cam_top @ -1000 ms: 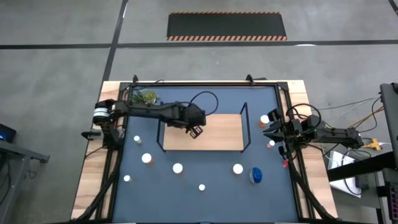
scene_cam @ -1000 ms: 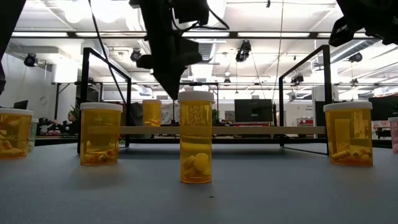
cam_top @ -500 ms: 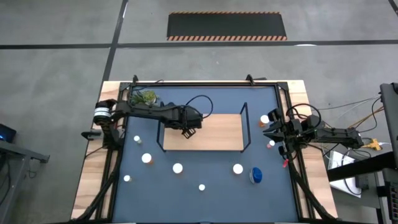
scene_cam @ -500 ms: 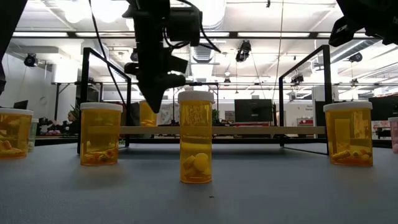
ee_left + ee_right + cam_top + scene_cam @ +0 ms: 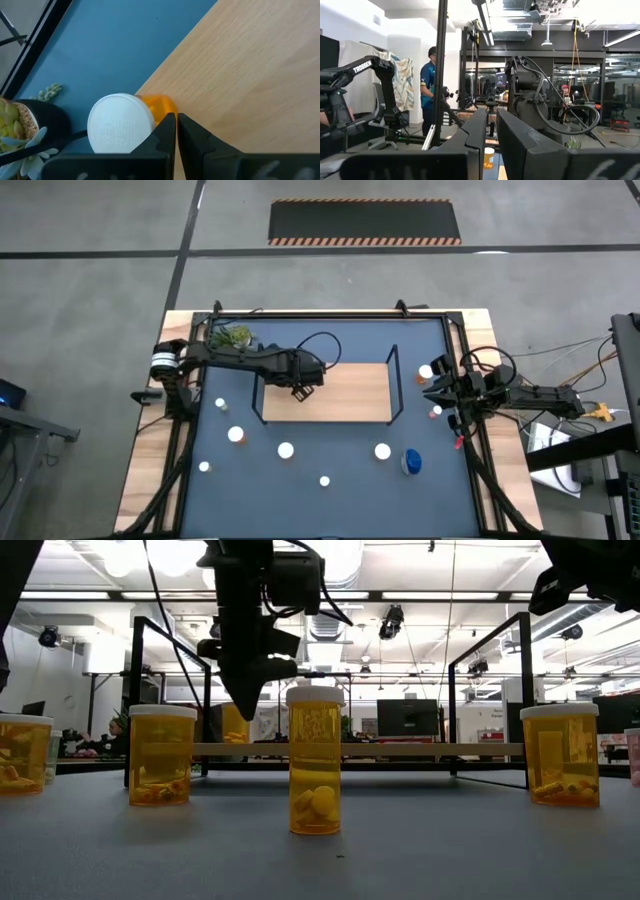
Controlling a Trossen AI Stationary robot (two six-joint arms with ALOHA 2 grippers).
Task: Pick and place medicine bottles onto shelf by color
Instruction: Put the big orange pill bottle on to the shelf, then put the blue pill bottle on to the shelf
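Over the shelf's (image 5: 340,392) left end I see my left tool (image 5: 301,391) closed and empty beside an orange, white-capped bottle (image 5: 121,129). My right tool (image 5: 441,392) waits, nearly closed, at the counter's right edge.

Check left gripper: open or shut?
Shut, empty: the left gripper fingers nearly touch over the shelf, beside an orange bottle.

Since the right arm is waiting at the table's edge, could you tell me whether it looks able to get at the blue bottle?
Probably yes. The blue bottle lies on the mat near the right end effector, with a small pink bottle between them.
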